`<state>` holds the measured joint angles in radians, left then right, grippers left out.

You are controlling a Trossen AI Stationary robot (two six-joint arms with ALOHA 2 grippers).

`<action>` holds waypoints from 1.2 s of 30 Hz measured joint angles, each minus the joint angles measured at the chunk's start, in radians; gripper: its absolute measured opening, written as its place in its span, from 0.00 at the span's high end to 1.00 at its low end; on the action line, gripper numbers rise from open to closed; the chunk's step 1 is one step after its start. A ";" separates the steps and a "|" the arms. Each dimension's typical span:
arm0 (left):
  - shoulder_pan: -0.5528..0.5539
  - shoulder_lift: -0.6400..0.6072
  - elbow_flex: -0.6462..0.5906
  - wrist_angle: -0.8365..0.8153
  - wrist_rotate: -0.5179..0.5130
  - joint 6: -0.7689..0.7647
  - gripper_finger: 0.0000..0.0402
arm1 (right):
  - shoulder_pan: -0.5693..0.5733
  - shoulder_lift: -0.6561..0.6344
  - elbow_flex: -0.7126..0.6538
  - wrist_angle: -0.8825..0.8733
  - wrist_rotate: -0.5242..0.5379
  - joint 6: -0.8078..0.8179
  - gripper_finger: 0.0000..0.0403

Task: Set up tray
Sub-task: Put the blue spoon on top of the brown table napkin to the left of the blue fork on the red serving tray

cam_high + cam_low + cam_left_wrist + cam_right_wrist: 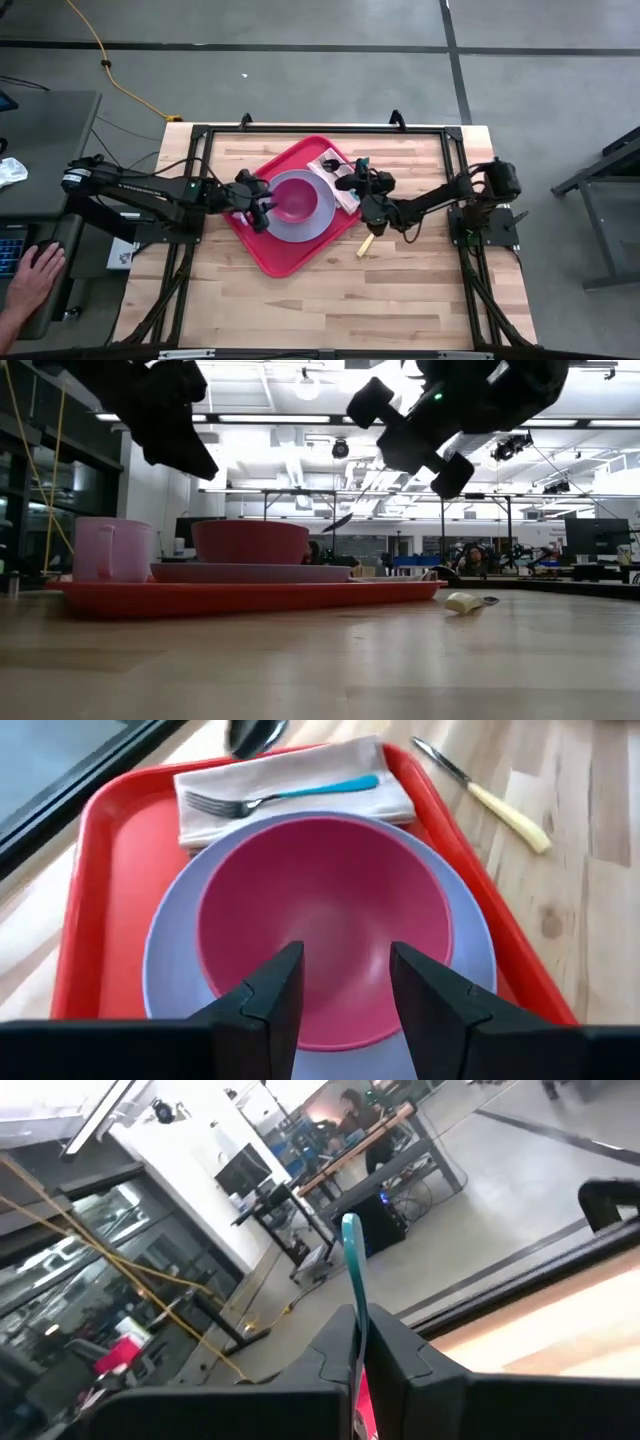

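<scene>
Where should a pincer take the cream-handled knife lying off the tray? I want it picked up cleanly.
Grip the knife by its thick cream handle, coming straight down from above. It lies flat on the wooden table just past the red tray, so only its long sides are free; close across the handle's width. The thin blade gives little to hold.

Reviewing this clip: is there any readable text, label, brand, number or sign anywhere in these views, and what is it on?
No text can be read in any view.
Left arm: a line of pale lettering runs along it in the high view, too small to read.
Red tray, lavender plate, red bowl, napkin, teal-handled fork, knife: no markings seen.
Room screens and fixtures in the low and right wrist views: too blurred to read.
</scene>
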<state>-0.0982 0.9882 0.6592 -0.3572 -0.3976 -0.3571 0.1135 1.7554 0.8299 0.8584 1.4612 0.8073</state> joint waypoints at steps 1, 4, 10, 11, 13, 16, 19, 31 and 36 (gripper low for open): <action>0.000 0.000 0.000 -0.001 0.005 0.013 0.55 | 0.000 0.026 0.012 0.020 0.008 -0.006 1.00; 0.000 -0.016 -0.001 -0.014 0.018 0.040 0.55 | -0.002 0.114 0.058 0.101 0.044 -0.043 1.00; 0.000 -0.062 0.000 -0.058 0.023 0.048 0.55 | -0.002 0.222 0.132 0.263 0.112 -0.198 1.00; 0.000 -0.070 0.000 -0.072 0.023 0.049 0.55 | -0.003 0.231 0.139 0.263 0.111 -0.194 1.00; 0.000 -0.085 0.000 -0.086 0.023 0.050 0.55 | -0.009 0.247 0.152 0.263 0.112 -0.183 1.00; 0.000 -0.104 0.000 -0.103 0.024 0.050 0.55 | -0.009 0.268 0.168 0.261 0.108 -0.200 1.00; 0.000 -0.119 0.000 -0.116 0.028 0.050 0.55 | -0.009 0.274 0.171 0.257 0.109 -0.210 1.00; 0.000 -0.122 0.000 -0.165 0.056 0.060 0.55 | -0.060 0.275 0.170 0.157 0.110 -0.202 1.00; 0.000 -0.121 0.000 -0.170 0.056 0.082 0.55 | -0.083 0.291 0.170 0.142 0.108 -0.193 1.00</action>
<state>-0.0986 0.8669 0.6594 -0.5274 -0.3416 -0.2754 0.0305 2.0463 1.0000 1.0004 1.5696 0.6143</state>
